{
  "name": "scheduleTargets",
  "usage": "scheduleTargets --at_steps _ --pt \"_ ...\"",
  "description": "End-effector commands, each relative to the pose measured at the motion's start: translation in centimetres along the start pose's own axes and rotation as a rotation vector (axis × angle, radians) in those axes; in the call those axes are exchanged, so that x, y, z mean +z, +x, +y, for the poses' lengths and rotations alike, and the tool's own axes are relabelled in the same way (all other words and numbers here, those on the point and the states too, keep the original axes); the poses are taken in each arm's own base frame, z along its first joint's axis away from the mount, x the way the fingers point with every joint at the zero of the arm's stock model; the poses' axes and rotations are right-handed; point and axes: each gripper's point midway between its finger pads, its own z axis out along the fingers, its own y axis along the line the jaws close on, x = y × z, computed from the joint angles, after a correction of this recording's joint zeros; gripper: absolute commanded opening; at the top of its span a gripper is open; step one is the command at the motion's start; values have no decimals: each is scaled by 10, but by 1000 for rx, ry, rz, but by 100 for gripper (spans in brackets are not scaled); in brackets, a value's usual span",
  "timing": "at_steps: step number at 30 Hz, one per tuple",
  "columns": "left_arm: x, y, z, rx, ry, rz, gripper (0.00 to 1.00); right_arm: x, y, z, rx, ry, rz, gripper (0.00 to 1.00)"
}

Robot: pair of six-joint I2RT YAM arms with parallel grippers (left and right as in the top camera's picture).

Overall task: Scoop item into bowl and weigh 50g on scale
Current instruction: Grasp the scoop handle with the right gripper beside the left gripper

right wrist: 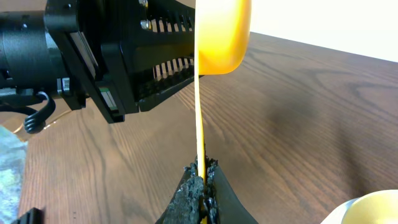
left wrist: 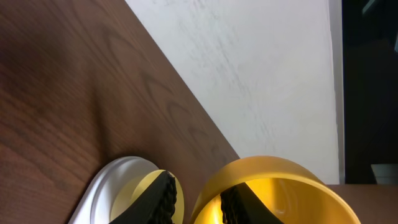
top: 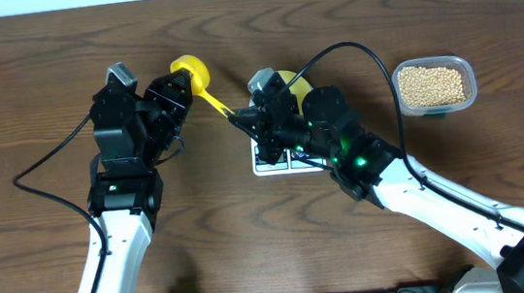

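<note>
Plainly not yet scooping: no beans visible in the bright yellow plastic handled scoop [top: 191, 74], hanging in the air just left of the white rounded-rectangular digital scale [top: 266, 164] and met by 2 grippers at once. Clenched on its thin flat handle, well back from the cup: the right gripper [right wrist: 201, 169], jaws pressed tight against the strip. Set astride the cup wall at the other end: the left gripper [left wrist: 196, 193], half inside and half outside; cannot tell whether pinching or merely placed around it. Find the small round tan-beige beans [top: 431, 85] heaped in the clear rounded-rectangular plastic tub [top: 471, 81] at the far right of the brown wooden table [top: 22, 94], well apart from the scoop. Look for the small round pale-yellow bowl [top: 301, 88], seemingly on the scale, half hidden under the right arm. Judged by sight: a light, stiff scoop, smooth and probably slippery, its handle likely to twist in a loose pinch; best taken by 1 gripper on the handle, flat faces squeezed. Expect hard, dry, rolling beans, quick to spill from a tilted cup, so keep it level over the bowl and add the last few to 50 g slowly.
</note>
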Motion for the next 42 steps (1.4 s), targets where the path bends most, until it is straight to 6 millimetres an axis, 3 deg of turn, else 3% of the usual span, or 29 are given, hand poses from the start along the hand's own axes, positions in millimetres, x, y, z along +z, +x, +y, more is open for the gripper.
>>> scheduleTargets --at_steps 1,12,13,17,21,24,28,31,36,42 --pt "-2 -5 -3 20 3 -21 26 -4 -15 5 -77 8 -37 1" --pt "-2 -5 -3 20 4 -21 19 -4 -15 5 -105 6 -38 1" --pt "-2 -5 -3 20 4 -21 13 -4 -14 6 -104 0 -37 1" --pt "-2 -5 -3 20 4 -21 8 -4 -16 10 -79 -20 -44 1" --pt "-2 -5 -3 20 4 -21 7 -4 -21 12 -43 -32 -63 2" --pt "-2 -5 -3 21 6 -22 7 -4 -24 13 -23 -35 -73 18" --pt "-3 -7 -10 -15 34 -24 7 -5 -27 11 30 -33 -82 56" --pt "-3 -9 -17 -19 62 -29 7 -7 -31 10 94 -33 -96 63" --pt "-3 -9 -20 -16 77 -28 7 -21 -51 5 107 -16 -149 65" --pt "-3 -2 -23 -202 92 21 7 -37 -77 -14 119 82 -249 65"
